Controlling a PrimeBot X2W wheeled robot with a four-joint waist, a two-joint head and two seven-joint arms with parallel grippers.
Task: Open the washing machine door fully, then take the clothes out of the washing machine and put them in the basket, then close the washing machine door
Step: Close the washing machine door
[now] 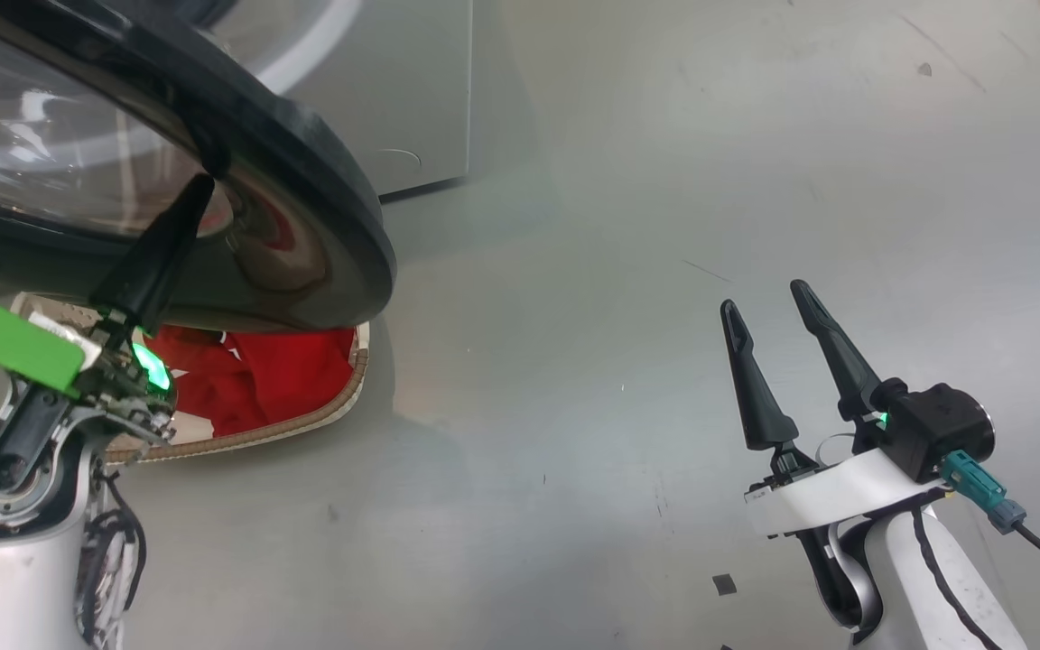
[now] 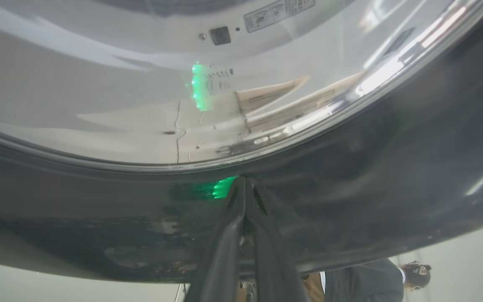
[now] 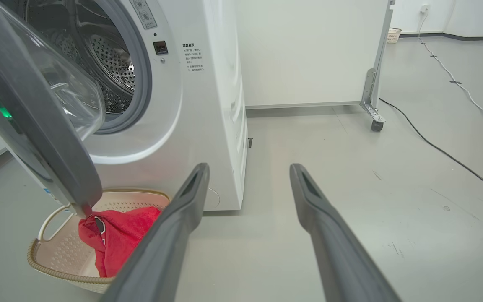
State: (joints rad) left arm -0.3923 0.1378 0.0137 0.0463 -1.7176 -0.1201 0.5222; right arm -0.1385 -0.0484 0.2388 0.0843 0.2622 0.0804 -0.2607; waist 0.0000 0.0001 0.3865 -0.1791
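Room: pale walls, grey floor, even light.
Right wrist view: glossy, scuffed grey floor (image 3: 350, 176). White partition panel (image 3: 308, 50) at 12 o'clock, on a metal castor leg (image 3: 371, 100). Black cable (image 3: 434, 147) crosses the floor at 3 o'clock. White cable (image 3: 476, 107) runs toward a wall socket (image 3: 424, 7) at 1 o'clock. Dark skirting (image 3: 455, 37) under the far wall.

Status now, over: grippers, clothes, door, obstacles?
Left gripper shut, tips on washing machine door rim. Right gripper open, empty. Clothes in basket; door open, overhanging it.
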